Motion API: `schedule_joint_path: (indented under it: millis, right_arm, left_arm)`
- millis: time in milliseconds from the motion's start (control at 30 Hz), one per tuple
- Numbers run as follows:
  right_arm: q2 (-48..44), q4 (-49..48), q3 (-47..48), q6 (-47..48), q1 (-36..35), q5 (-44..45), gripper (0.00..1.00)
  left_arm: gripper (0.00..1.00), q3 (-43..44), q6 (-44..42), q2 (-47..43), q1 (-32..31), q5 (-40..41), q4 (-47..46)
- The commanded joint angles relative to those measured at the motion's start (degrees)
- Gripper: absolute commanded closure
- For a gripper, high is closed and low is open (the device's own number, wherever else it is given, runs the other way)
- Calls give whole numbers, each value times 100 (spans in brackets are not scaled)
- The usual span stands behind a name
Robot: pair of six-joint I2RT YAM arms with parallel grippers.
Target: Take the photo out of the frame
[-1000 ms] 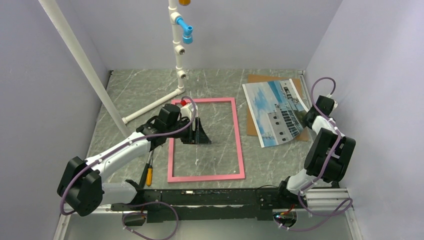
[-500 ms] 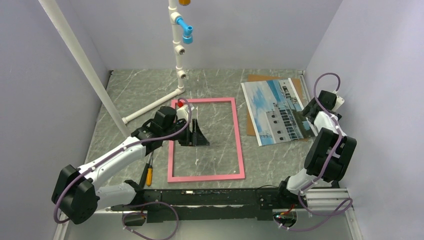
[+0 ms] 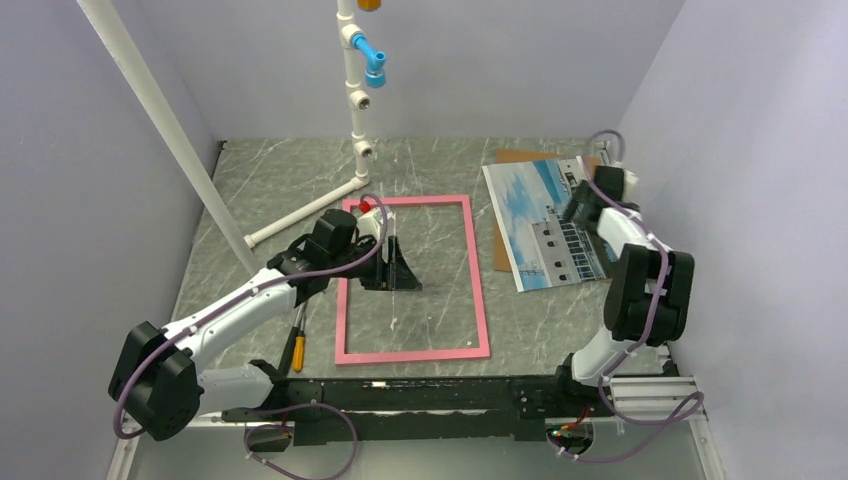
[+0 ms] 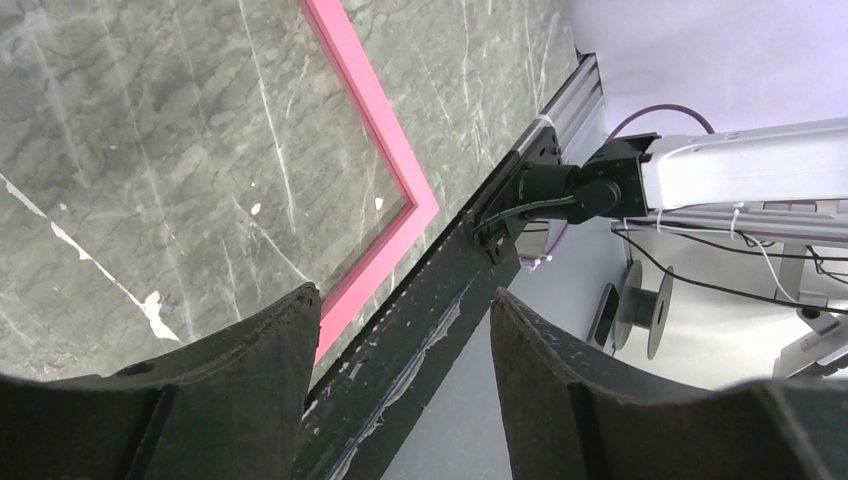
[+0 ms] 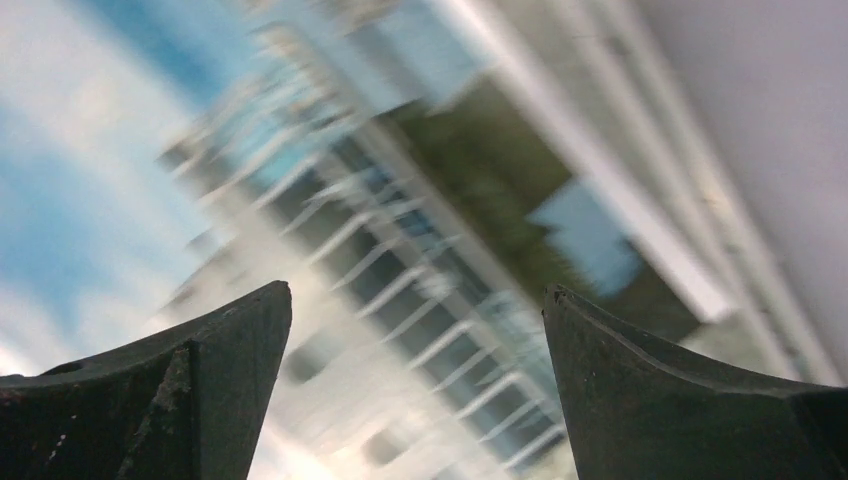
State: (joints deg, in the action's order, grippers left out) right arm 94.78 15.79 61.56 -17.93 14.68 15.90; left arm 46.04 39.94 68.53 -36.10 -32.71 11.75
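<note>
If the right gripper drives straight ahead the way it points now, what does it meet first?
Most likely the photo: the right gripper, open, points straight at its printed face. How far above it the gripper stands is unclear.

Table [image 3: 280, 180]: grey marble-look top, smooth, slight sheen. Frame [image 3: 480, 290]: pink, smooth, semi-matt, painted or plastic, cannot tell which. Photo [image 3: 545, 220]: thin paper print, slightly glossy. Board [image 3: 515, 158] under it: plain brown cardboard, matt. Pipe stand [image 3: 355, 110], far side: white plastic, smooth, with a glossy blue plastic fitting [image 3: 372, 52]. Left gripper [image 4: 402, 300] fingers [image 4: 250, 390]: black plastic, matt, grainy edges.
</note>
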Motion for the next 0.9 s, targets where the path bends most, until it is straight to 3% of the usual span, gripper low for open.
schedule_joint_path:
  millis: [0, 167, 367, 667, 867]
  right_arm:
    - [-99, -262, 277, 296, -1217, -79, 2]
    - [810, -229, 1305, 624, -2354, 510, 0]
    - [2630, 361, 3159, 1137, -3081, 1552, 0]
    - [4099, 442, 4713, 1688, -3212, 1753, 1]
    - [5086, 674, 6002, 2230, -3131, 2669, 2]
  left_arm:
    - [34, 21, 68, -95, -20, -174, -380]
    - [33, -174, 121, -388, -18, -41, -335]
    - [33, -66, -79, -590, -19, 170, 147]
    - [33, 76, -78, -397, -20, 152, 195]
    - [33, 163, -95, -256, -15, 103, 221]
